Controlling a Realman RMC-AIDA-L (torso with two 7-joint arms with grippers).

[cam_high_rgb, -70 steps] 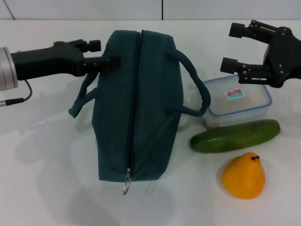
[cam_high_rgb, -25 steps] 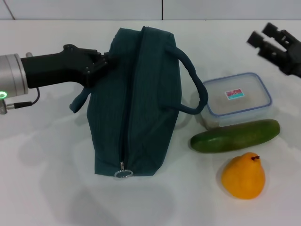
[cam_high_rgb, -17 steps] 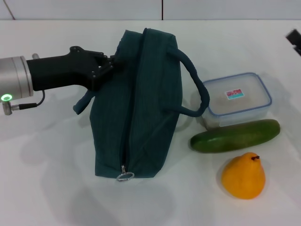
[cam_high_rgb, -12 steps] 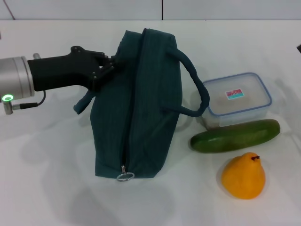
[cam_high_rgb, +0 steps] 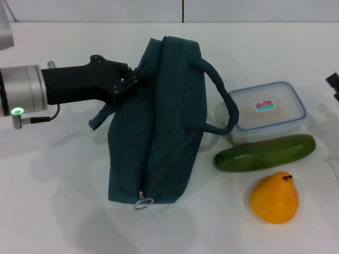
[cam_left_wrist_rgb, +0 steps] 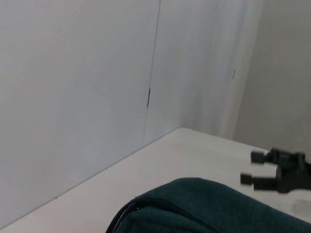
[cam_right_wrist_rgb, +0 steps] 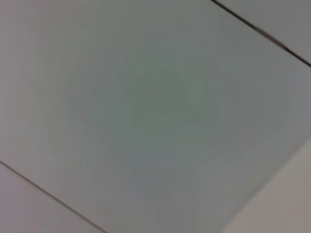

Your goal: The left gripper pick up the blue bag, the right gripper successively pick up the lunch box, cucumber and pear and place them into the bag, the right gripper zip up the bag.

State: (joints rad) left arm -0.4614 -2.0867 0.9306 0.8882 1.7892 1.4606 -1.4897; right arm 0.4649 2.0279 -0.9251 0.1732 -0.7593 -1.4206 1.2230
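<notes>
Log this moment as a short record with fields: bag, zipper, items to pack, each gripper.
bag: blue bag on the white table, far end gripped
zipper: open, ring pull at the near end
items to pack: lunch box, cucumber and pear, all outside the bag on its right
left gripper: shut on the bag's edge
right gripper: open, away from the items

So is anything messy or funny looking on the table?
Only the bag: it leans over, its far end pinched by the left tool, and its zipper is open and nothing is packed. The box, cucumber and pear sit neatly beside it.
</notes>
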